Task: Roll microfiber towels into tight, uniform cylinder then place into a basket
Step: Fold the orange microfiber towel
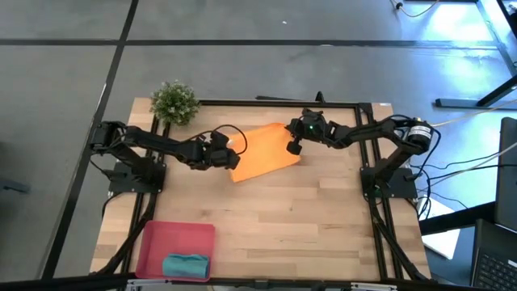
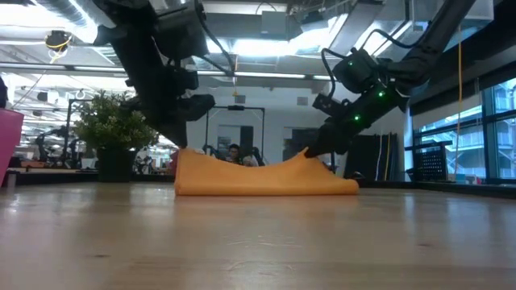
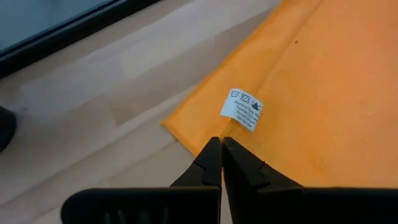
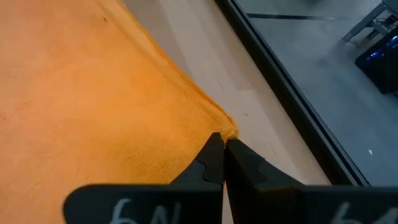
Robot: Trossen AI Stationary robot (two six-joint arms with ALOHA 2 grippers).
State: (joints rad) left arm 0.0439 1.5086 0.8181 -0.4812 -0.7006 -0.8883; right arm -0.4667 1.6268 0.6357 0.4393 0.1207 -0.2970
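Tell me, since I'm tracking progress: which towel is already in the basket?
The teal towel, rolled inside the red-pink basket. The orange towel lies unrolled mid-table, pinched by both grippers.

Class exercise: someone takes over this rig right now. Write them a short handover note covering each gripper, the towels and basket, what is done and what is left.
Left gripper: shut on the orange towel, at its edge near the white tag.
Right gripper: shut on the orange towel's corner.
Orange towel: at the table's far middle, unrolled, lifted at both gripped ends.
Teal towel: bundled in the basket, near left corner.
Done: teal towel placed.
Left: roll the orange towel, place it in the basket.
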